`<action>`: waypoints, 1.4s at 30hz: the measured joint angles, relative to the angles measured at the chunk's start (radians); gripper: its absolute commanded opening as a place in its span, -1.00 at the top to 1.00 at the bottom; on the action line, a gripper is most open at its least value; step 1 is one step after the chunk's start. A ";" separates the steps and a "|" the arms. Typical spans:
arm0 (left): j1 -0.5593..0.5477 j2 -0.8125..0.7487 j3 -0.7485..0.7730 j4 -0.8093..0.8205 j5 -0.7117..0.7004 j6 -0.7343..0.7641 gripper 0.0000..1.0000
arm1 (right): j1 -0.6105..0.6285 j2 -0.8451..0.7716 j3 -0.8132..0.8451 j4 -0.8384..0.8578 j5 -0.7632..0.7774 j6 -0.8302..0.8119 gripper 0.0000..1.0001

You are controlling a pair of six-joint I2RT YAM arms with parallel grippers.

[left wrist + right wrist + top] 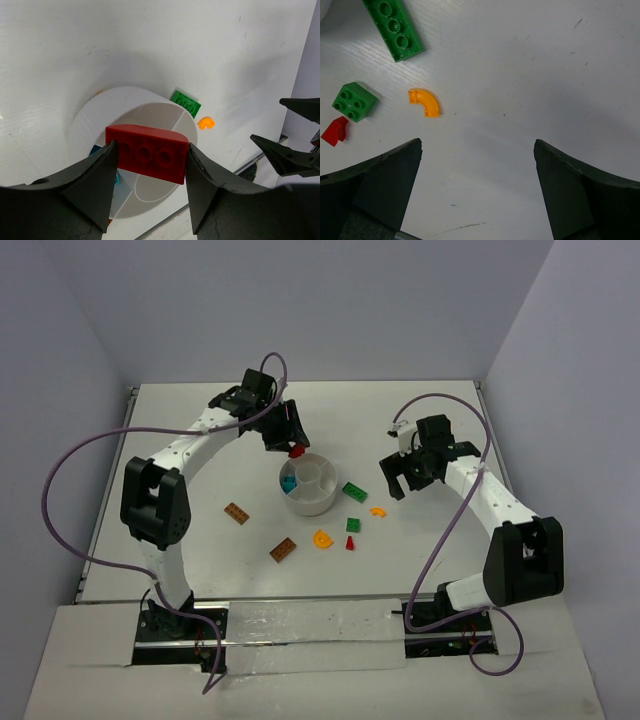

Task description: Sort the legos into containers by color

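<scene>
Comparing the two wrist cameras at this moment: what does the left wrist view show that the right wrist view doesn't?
Only the left wrist view: a red brick pinched between the left fingers over the white dish, a glimpse of a teal piece inside it, and the right fingers at the frame edge. Only the right wrist view: a small green square brick and a tiny red piece, with the right fingers spread wide. Both: the long green brick and the orange curved piece.
</scene>
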 measured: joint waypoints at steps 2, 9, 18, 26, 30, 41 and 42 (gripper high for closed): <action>-0.001 0.003 0.000 -0.001 0.002 -0.001 0.22 | 0.000 0.000 0.003 0.000 0.002 0.000 -1.00; -0.019 0.018 0.016 -0.006 0.020 0.000 0.13 | 0.000 0.002 0.013 -0.001 0.002 0.000 -1.00; -0.029 0.039 0.034 -0.011 0.031 0.004 -0.29 | 0.000 0.014 0.013 -0.001 0.002 0.000 -1.00; -0.029 0.046 0.037 -0.013 0.031 0.015 -0.82 | 0.000 0.014 0.013 -0.001 0.002 0.000 -1.00; -0.029 0.046 0.041 -0.013 0.031 0.021 -0.77 | 0.000 0.014 0.013 -0.001 0.002 0.000 -1.00; -0.017 -0.049 0.090 0.034 -0.053 0.117 -0.48 | 0.017 -0.002 0.018 -0.043 -0.094 -0.015 -0.59; -0.008 -0.091 0.084 0.050 -0.063 0.128 -0.46 | 0.031 -0.010 0.017 -0.053 -0.104 -0.021 -0.50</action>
